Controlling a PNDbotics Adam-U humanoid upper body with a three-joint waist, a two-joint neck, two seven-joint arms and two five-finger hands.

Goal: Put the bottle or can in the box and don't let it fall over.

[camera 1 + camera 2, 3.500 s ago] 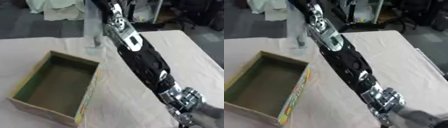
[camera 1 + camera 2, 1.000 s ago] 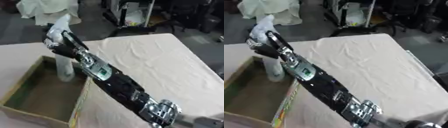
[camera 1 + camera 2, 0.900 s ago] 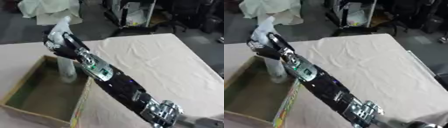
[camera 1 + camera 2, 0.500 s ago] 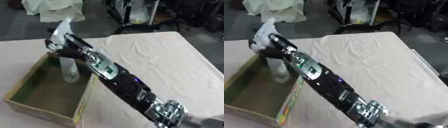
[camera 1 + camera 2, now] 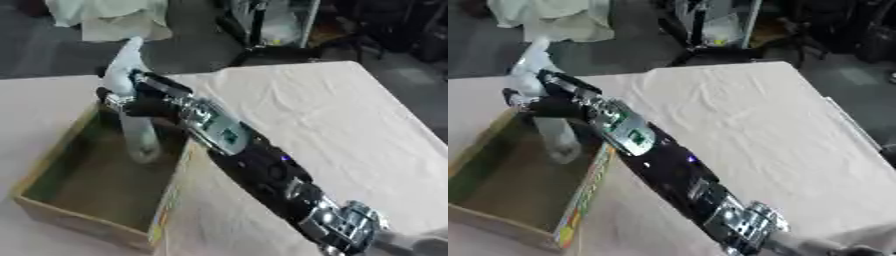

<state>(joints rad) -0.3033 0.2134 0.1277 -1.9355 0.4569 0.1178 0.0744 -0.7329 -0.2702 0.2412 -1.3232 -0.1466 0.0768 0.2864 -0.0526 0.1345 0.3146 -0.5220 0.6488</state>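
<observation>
My right arm reaches from the lower right up to the far left. Its hand (image 5: 131,102) is opening around a pale, clear bottle (image 5: 136,135), releasing it near the upper part. The bottle stands upright inside the open cardboard box (image 5: 66,210), its base at or close to the box floor near the far right corner. The bottle's top (image 5: 125,62) shows above the hand. My left hand is in none of the views.
The box sits on a table covered by a pale cloth (image 5: 324,115), with bare cloth to the right of my arm. Beyond the table's far edge are a heap of light fabric (image 5: 109,15) and a metal stand (image 5: 271,25) on a dark floor.
The hand has carried the bottle from beyond the box over its far wall and lowered it inside. The camera has shifted slightly between frames.
</observation>
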